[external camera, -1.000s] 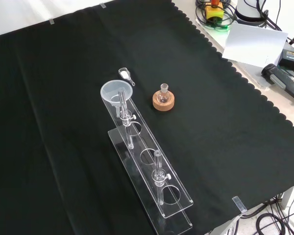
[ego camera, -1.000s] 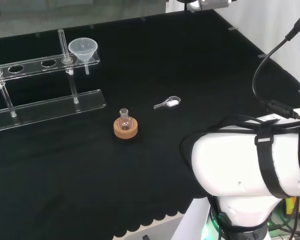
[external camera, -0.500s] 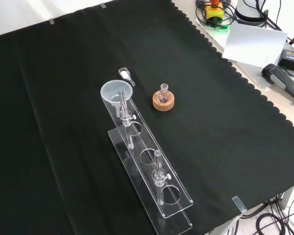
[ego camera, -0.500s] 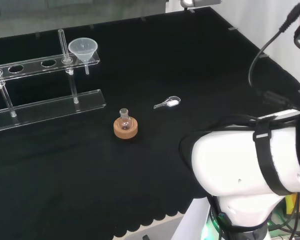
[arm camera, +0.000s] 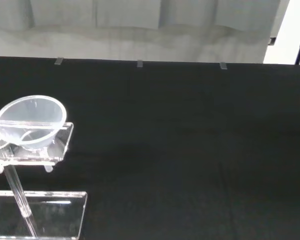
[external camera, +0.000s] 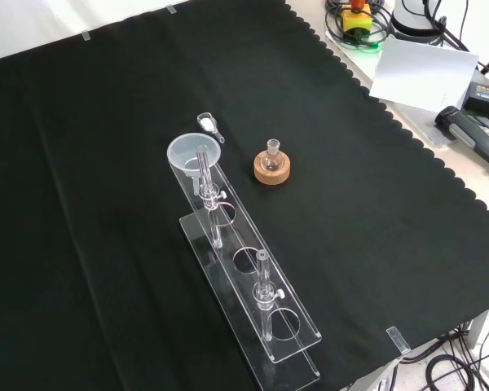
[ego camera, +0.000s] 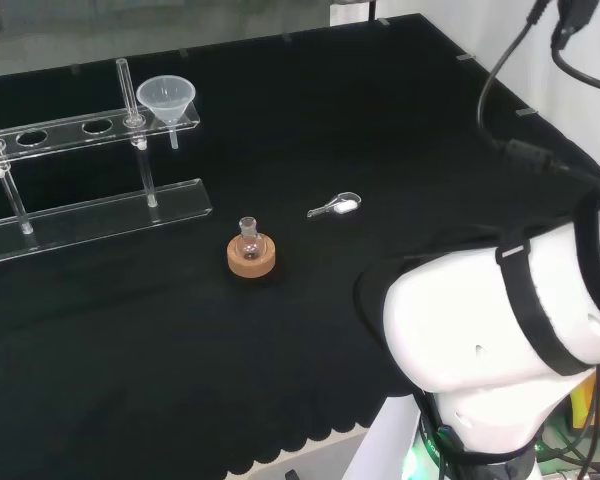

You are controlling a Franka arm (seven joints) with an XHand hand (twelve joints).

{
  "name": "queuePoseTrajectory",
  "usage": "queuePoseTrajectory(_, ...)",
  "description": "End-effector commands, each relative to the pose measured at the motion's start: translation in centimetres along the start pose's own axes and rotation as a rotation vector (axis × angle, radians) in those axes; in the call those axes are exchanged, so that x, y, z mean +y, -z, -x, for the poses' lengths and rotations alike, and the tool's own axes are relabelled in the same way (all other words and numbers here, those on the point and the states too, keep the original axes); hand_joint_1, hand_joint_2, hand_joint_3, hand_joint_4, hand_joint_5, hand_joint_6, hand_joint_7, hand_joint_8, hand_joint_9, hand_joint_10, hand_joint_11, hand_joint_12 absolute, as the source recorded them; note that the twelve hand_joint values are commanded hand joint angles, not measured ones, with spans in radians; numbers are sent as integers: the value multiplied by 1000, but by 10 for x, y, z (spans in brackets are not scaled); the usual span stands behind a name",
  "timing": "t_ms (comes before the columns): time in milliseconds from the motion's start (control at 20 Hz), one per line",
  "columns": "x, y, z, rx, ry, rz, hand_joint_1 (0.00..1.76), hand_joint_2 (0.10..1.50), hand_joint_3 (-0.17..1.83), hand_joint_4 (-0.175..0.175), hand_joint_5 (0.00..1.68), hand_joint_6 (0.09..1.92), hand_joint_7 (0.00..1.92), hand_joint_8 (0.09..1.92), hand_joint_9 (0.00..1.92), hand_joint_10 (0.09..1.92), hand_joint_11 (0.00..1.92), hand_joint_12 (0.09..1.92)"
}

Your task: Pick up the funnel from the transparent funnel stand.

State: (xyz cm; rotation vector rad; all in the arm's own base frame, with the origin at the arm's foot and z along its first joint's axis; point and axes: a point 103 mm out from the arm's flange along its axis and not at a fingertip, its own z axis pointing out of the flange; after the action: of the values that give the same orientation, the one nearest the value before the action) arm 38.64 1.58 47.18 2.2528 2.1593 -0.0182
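The funnel [ego camera: 166, 97] sits upright in the end hole of the clear stand [ego camera: 90, 212], at the stand's right end in the head view. In that view a small flask [ego camera: 248, 238] on a cork ring [ego camera: 251, 256] stands nearer on the table [ego camera: 380, 130], with a small scoop [ego camera: 335, 207] to its right. Whether the hand is released or clenched cannot be told.

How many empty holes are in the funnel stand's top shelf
3, along the shelf in the front view: one nearest the funnel, one mid-shelf, one at the near end.
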Motion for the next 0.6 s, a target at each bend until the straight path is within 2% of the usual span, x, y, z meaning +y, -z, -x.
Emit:
queuePoseTrajectory(50, 67, -8, -35, 42, 61, 33, 352, 649, 107, 50, 0, 87, 0, 87, 0, 87, 0, 87)
queuePoseTrajectory(300, 102, -17, -52, 53, 85, 47, 317, 634, 92, 45, 0, 87, 0, 87, 0, 87, 0, 87)
queuePoseTrajectory(600, 126, -26, -67, 56, 108, 61, 354, 620, 76, 35, 0, 87, 0, 87, 0, 87, 0, 87)
